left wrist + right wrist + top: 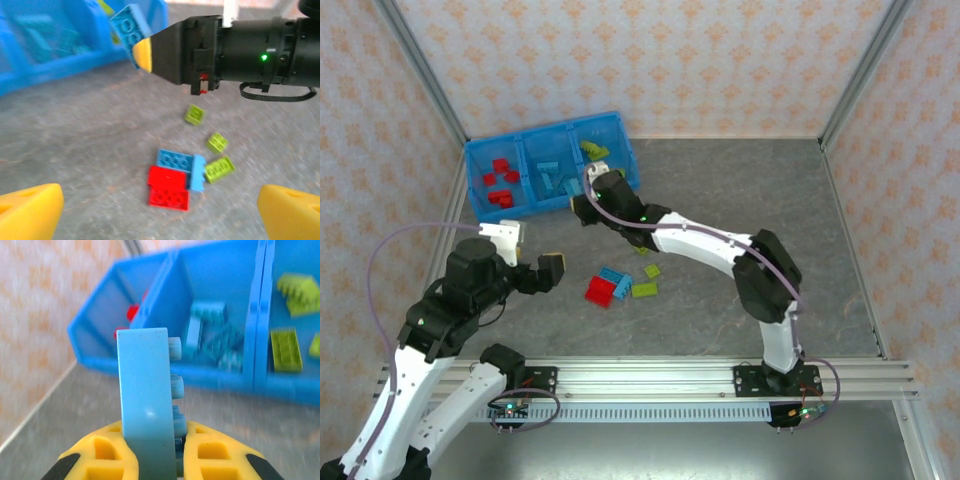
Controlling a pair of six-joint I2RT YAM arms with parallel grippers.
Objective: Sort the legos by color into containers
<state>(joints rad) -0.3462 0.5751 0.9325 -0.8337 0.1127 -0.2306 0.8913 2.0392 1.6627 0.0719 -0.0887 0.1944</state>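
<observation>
From above: the right gripper [582,205] sits at the near wall of the blue tray [473,170], and the left gripper [533,252] hangs with its fingers spread wide and nothing between them. On the grey table [750,190] between the arms lies a loose cluster [620,283] of red, blue and green bricks, not yet sorted. The tray looks tidy: red pieces in the left compartment [500,182], light blue in the middle compartment [550,178], yellow-green in the right compartment [593,150].

Left wrist camera: there's the same cluster, two red bricks [167,186] pressed against a blue brick [175,160], with three green bricks [219,168] just beside them. Up top, the right gripper carries a light-blue brick [129,27] close to the tray.

Right wrist camera: yellow fingers [215,455] are pinched on that light-blue brick, which stands upright with its studs facing right. The middle compartment, with its matching blues, is dead ahead.

These pieces look light, rigid and slick, so I'd say the flat side walls are the best place to clamp. A grip on the studs might let a brick twist or pop free.
</observation>
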